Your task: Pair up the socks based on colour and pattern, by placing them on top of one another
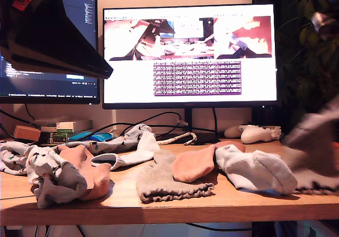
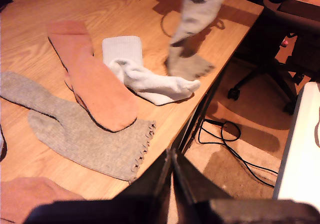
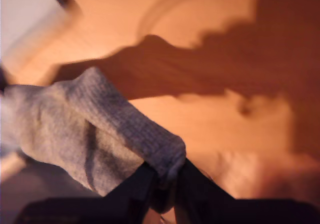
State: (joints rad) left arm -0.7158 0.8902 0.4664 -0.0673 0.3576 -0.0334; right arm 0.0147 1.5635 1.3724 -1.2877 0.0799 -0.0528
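My second gripper (image 3: 165, 181) is shut on the cuff of a grey-taupe sock (image 3: 90, 134). That sock (image 2: 197, 14) hangs lifted, its toe touching the table near the exterior view's right edge, where it blurs (image 1: 312, 142). My first gripper (image 2: 171, 156) is shut and empty, high above the table's front edge. Below it lie a frilly grey-taupe sock (image 2: 75, 129), a salmon-pink sock (image 2: 95, 84) across it, and a ribbed blue-white sock (image 2: 145, 79). Patterned pale blue socks (image 1: 53, 168) and another salmon sock (image 1: 92, 176) are heaped at the exterior view's left.
A white game controller (image 1: 254, 134) sits at the back of the wooden table (image 1: 175, 208), under a monitor (image 1: 189, 54). A black arm part (image 1: 47, 30) fills the exterior view's upper left. Cables (image 2: 220, 134) and a chair base (image 2: 260, 79) lie beyond the table edge.
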